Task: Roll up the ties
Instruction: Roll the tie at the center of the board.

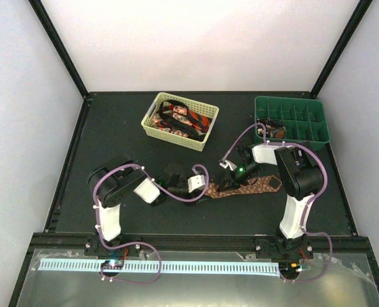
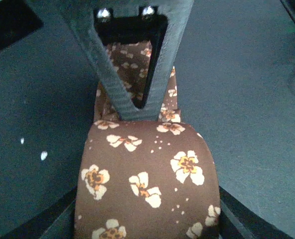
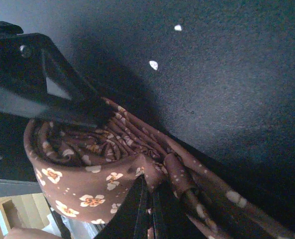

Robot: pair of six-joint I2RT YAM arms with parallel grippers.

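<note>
Brown tie (image 1: 250, 187), flowered, lying flat on the black counter (image 1: 112, 141) between my two arms. Its pointed end is out by my right arm (image 1: 298, 185), and its other end is wound up at mid-counter.

At the back right sits the green divided tray (image 1: 291, 142). Left of it is the yellow lattice basket (image 1: 170, 135) with red-and-black ties (image 1: 179, 118) heaped inside. Both are well apart from the tie I'm on.

Now the rolled end (image 2: 147, 184). In the left wrist view it fills the whole gap between my left fingers (image 2: 48, 224), which show only as dark slivers at the lower corners. My left jaws are spread wide and holding the roll across its width, fabric right up against both sides.

My right jaws are in from the far side of the roll, and the right wrist view shows them clamped on the fabric beside it. The triangular finger (image 3: 62, 99) is my left gripper's, alongside the roll. My right fingertips pinch the fabric, with the coil beside them. From there the loose length trails off along the counter.

Smallest of all, two white specks (image 3: 153, 64) lie on the counter just beside the roll.
</note>
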